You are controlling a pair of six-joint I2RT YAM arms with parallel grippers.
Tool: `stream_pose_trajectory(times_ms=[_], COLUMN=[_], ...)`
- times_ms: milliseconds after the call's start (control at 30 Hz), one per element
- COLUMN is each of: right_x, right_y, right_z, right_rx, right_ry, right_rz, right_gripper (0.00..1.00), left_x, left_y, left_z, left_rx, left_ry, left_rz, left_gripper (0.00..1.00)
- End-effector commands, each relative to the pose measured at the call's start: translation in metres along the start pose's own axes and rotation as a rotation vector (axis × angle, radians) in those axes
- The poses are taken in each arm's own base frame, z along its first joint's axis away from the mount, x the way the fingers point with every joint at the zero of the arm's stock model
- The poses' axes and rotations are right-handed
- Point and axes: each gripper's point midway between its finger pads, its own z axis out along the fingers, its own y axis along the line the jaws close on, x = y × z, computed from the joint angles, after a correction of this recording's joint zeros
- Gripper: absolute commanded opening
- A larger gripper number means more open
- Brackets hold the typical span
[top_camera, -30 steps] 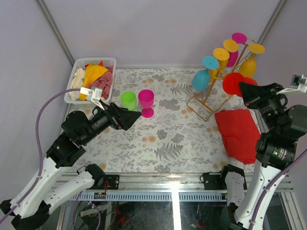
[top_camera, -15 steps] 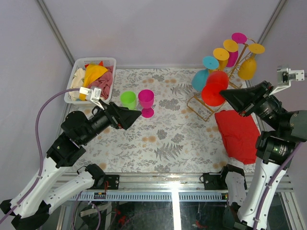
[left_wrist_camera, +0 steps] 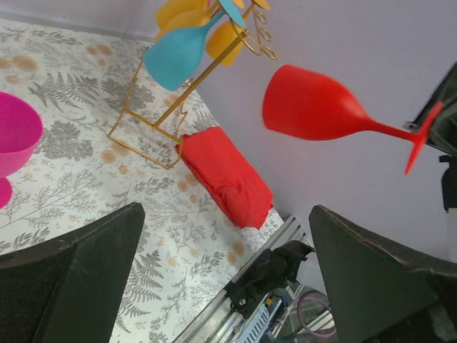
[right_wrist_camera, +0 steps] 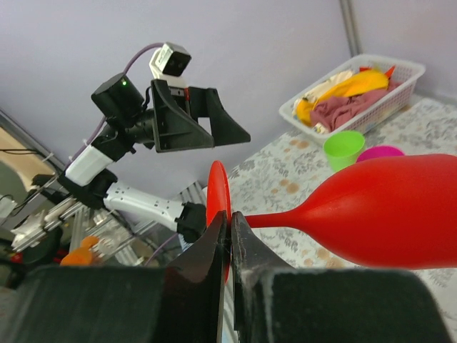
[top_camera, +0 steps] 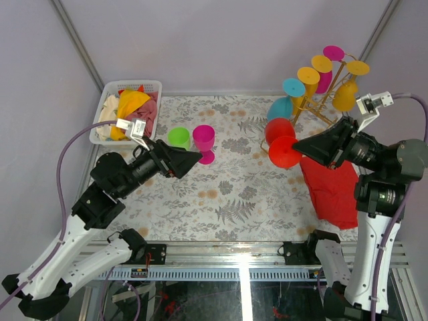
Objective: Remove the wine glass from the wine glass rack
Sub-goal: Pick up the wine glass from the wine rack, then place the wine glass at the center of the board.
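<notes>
My right claw [right_wrist_camera: 230, 236] is pressed together on the thin stem of the red wine glass [right_wrist_camera: 385, 207], right beside its round foot, and the glass lies sideways in the air with its bowl pointing toward 12 o'clock. In the overhead view the glass hangs off the hooks, over the table [top_camera: 221, 194] at about 2 o'clock from its middle, and it overlaps the near end of the wine glass rack [left_wrist_camera: 140, 148]. The rack stands in the corner at 1 o'clock. 1 teal glass [top_camera: 279, 110], some yellow ones and 1 magenta one hang from its slanted arms. A folded red cloth [top_camera: 331, 187] lies at 3 o'clock, under my right wrist. My left claw [top_camera: 190, 159] is spread wide and holds nothing. It hovers at 9 o'clock, pointing across the table toward the red glass. Just beyond it at 10 o'clock stand a pink glass [top_camera: 204, 140] and a green cup [top_camera: 178, 139], upright and side by side. A white basket [top_camera: 107, 107] of crumpled cloths sits in the corner at 11 o'clock.
</notes>
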Motion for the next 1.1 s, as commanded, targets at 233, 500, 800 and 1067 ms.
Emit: stream_pose_trajectory(times_ms=[233, 500, 800, 1067], right_x=[0.036, 0.086, 0.109, 0.113], right_y=[-0.029, -0.033, -0.013, -0.012], right_z=[0.017, 0.087, 0.124, 0.131], right_rx=[-0.029, -0.057, -0.172, -0.189], right_ry=[0.116, 0.280, 0.270, 0.264], right_rz=[0.131, 0.126, 0.054, 0.054], right_gripper=[0.00, 0.00, 0.00, 0.00], left_x=[0.003, 0.016, 0.042, 0.049], left_y=[-0.039, -0.053, -0.059, -0.059], left_z=[0.022, 0.024, 0.019, 0.023], left_rx=[0.211, 0.297, 0.372, 0.390], left_ry=[0.062, 0.145, 0.282, 0.326], left_rz=[-0.054, -0.077, -0.094, -0.089], left_gripper=[1.00, 0.93, 0.72, 0.40])
